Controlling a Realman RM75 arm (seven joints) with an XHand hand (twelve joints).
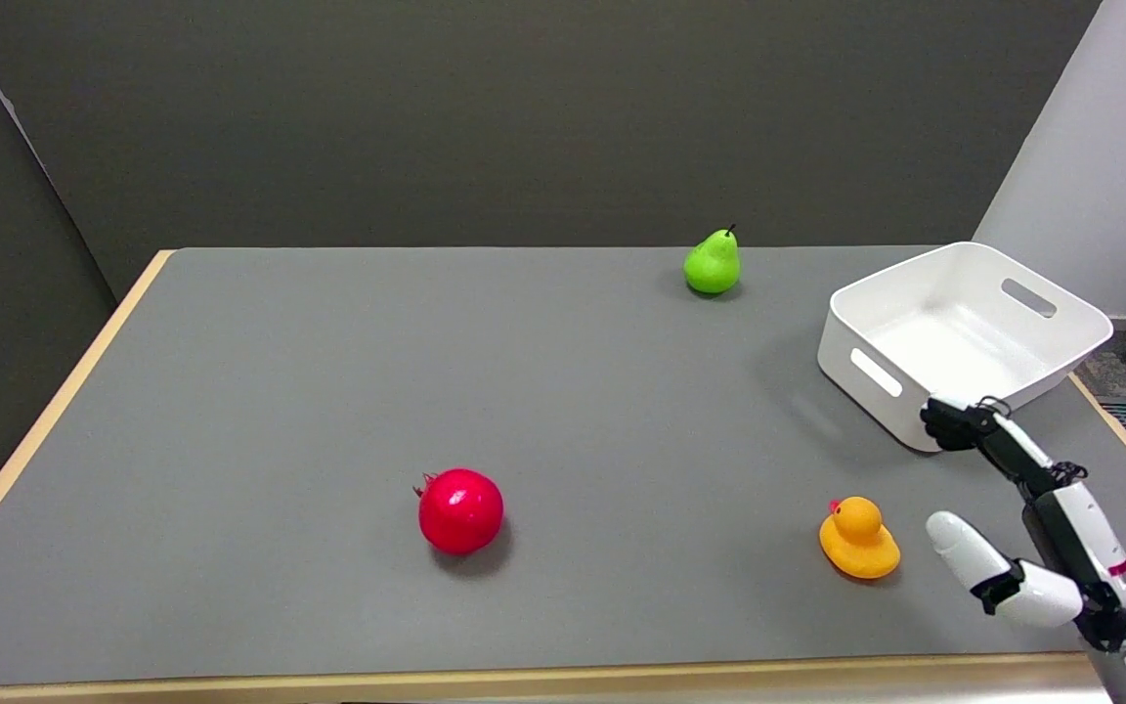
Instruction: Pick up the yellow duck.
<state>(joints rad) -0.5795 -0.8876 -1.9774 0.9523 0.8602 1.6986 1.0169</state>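
The yellow duck sits on the grey table near the front right, its red beak pointing left. My right hand comes in from the lower right, just to the right of the duck and apart from it. Its fingers are spread, a white thumb tip lying closest to the duck and a long finger stretched toward the bin. Nothing is in the hand.
A white bin with handle slots stands at the right, behind the hand. A green pear stands far back. A red pomegranate lies at front centre. The table's wooden front edge runs just below the duck.
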